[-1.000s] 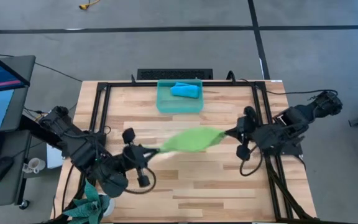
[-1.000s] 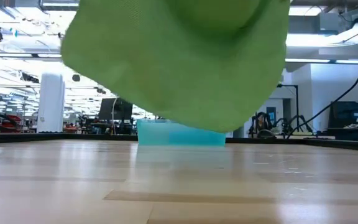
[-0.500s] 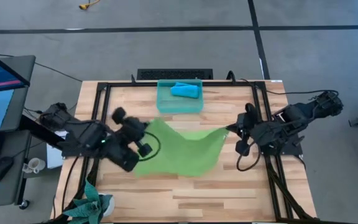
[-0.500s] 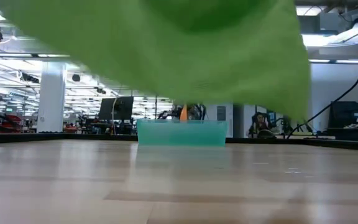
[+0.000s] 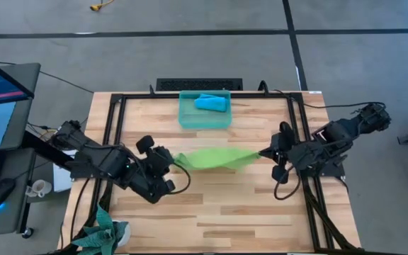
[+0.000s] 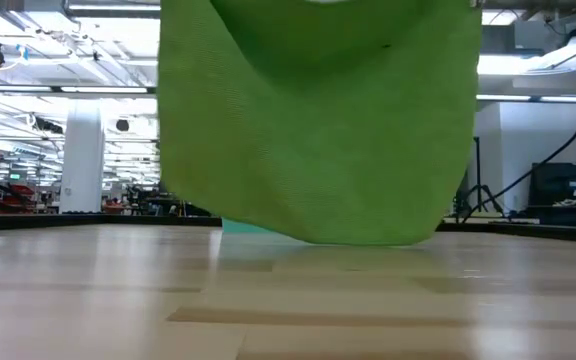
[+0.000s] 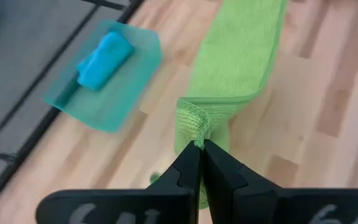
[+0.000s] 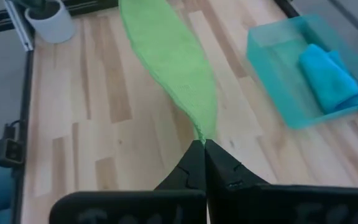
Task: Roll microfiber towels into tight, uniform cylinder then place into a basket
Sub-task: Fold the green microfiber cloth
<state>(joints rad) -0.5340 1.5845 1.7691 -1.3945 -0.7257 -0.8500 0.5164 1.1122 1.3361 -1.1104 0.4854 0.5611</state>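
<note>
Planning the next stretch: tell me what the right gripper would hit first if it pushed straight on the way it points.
The right gripper, shut on a corner of the green towel, would first meet that towel itself, stretched ahead toward the left gripper. Beyond it the left arm likely lies in line, though depth is unclear.

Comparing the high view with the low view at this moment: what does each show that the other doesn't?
Only the high view shows the left gripper and right gripper, each shut on an end of the green towel, plus the blue towel lying in the basket. Only the low view shows the green towel hanging clear above the table, and the room behind. Both share the green towel and the wooden table.
</note>
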